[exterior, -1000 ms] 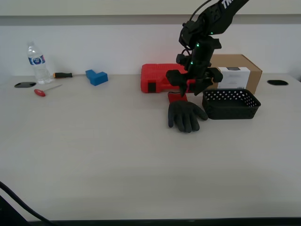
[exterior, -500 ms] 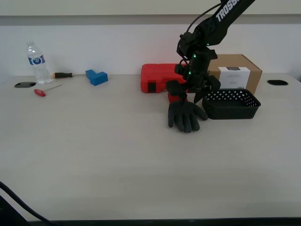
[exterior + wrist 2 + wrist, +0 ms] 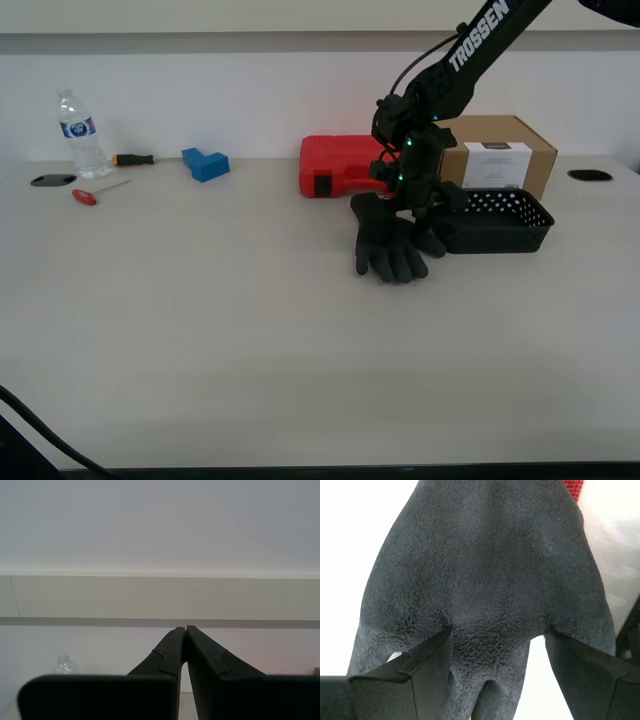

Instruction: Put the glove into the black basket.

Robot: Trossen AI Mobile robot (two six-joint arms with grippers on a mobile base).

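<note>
The glove [image 3: 390, 248] lies flat on the table, fingers toward the front edge, just off the black basket's [image 3: 497, 228] end nearer the exterior view's left. My first gripper [image 3: 405, 215] is down over the glove's palm and cuff, which it hides in the exterior view. In the first wrist view the glove [image 3: 485, 565] fills the frame, a bit of red cuff showing at the edge. My first gripper [image 3: 497, 635] is open, one finger on each side of the palm. My second gripper [image 3: 186, 629] is shut and empty, raised and facing the wall.
A red tool case [image 3: 335, 165] and a cardboard box [image 3: 505, 150] stand right behind the glove and basket. A blue block [image 3: 205, 163], a water bottle [image 3: 78, 135] and two screwdrivers [image 3: 133, 158] [image 3: 95, 192] lie at the far left.
My first gripper has come down from above the red cuff onto the glove, staying open. The glove and basket lie about where they were.
</note>
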